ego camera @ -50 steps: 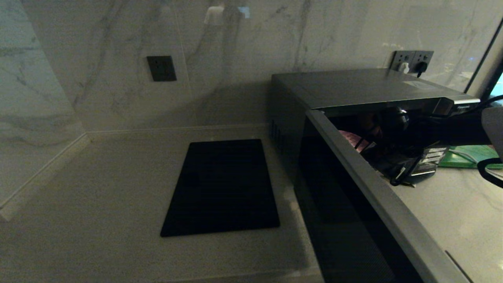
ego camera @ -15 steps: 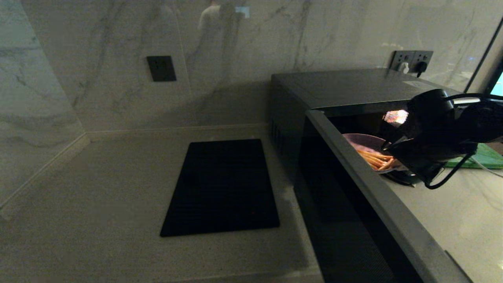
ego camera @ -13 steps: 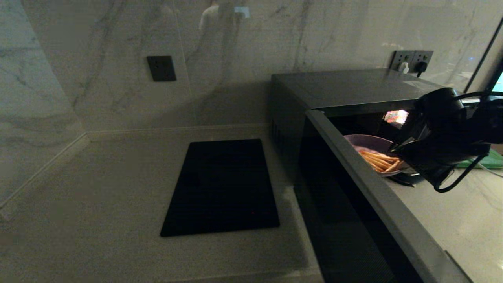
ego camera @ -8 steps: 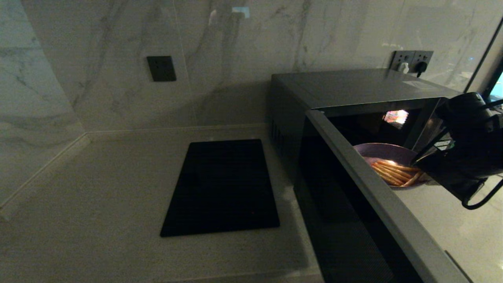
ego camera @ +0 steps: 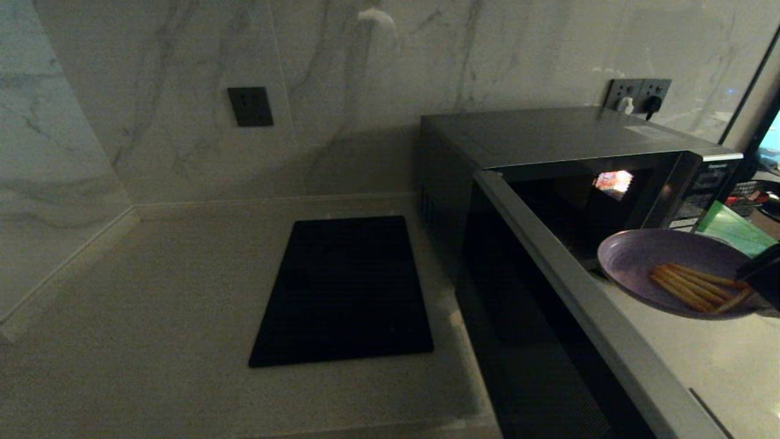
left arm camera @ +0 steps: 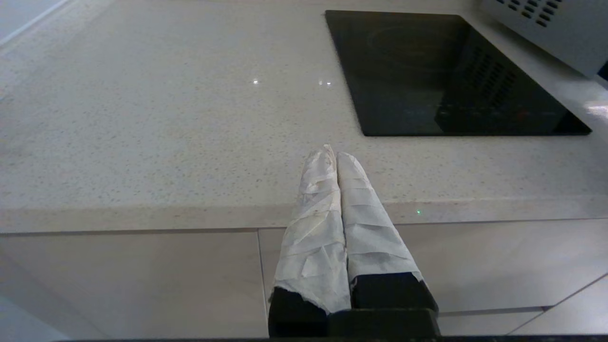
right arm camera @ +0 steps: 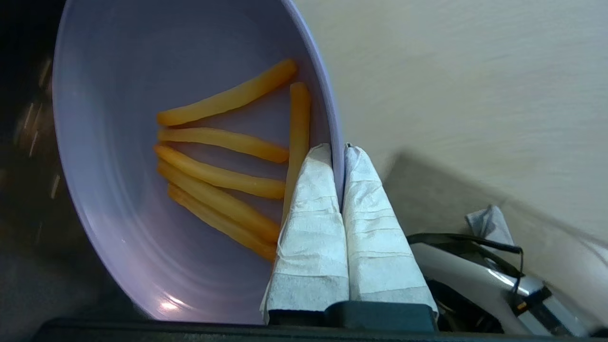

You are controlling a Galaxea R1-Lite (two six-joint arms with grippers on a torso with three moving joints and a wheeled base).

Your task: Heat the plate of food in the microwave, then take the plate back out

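Note:
The lavender plate of food (ego camera: 661,265) with several orange-yellow sticks (ego camera: 691,286) hangs just outside the microwave (ego camera: 548,137), above the counter at the right. The microwave's door (ego camera: 567,305) stands wide open and its cavity (ego camera: 579,204) is dark. My right gripper (right arm camera: 338,148) is shut on the plate's rim (right arm camera: 332,142), one wrapped finger inside and one outside; only its dark edge (ego camera: 762,274) shows in the head view. My left gripper (left arm camera: 332,152) is shut and empty, parked low before the counter's front edge.
A flat black cooktop panel (ego camera: 344,292) lies in the counter left of the microwave. A green board (ego camera: 734,228) leans at the far right beside the microwave's button panel (ego camera: 701,192). A marble wall with sockets (ego camera: 637,91) backs the counter.
My right gripper has drawn the plate out of the microwave cavity and to the right, clear of the opening. The door has stayed open and the left arm has not moved.

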